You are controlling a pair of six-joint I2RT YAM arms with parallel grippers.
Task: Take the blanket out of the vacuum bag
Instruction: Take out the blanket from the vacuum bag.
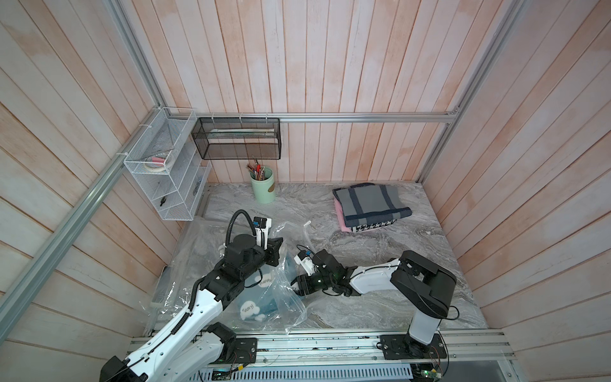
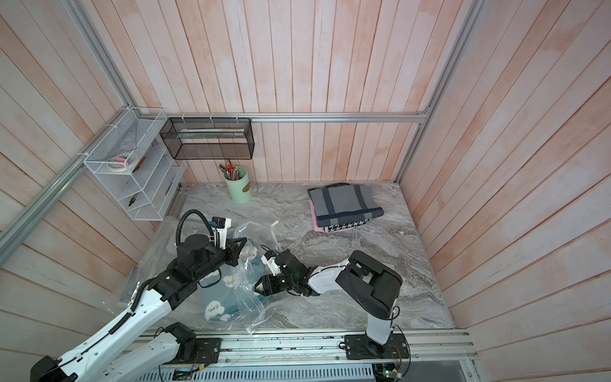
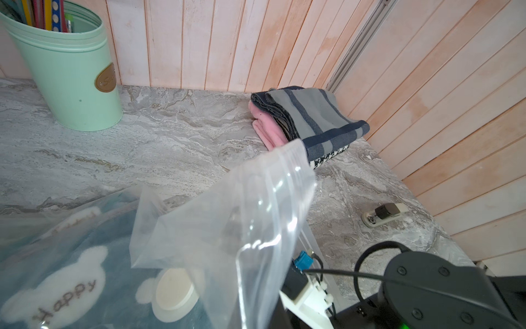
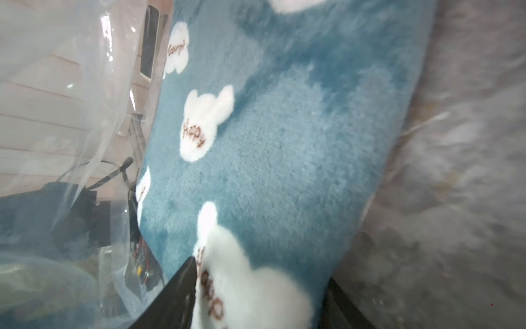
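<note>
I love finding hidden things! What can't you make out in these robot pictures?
Blanket middle: top views, left arm covers it.
Left gripper hold on bag: left wrist view, fingers out of frame.
Right gripper grip: right wrist view, blurry, bottom edge cuts fingers.
Cup label: left wrist view, blurred.
Shelf bits: top views, too small.
</note>
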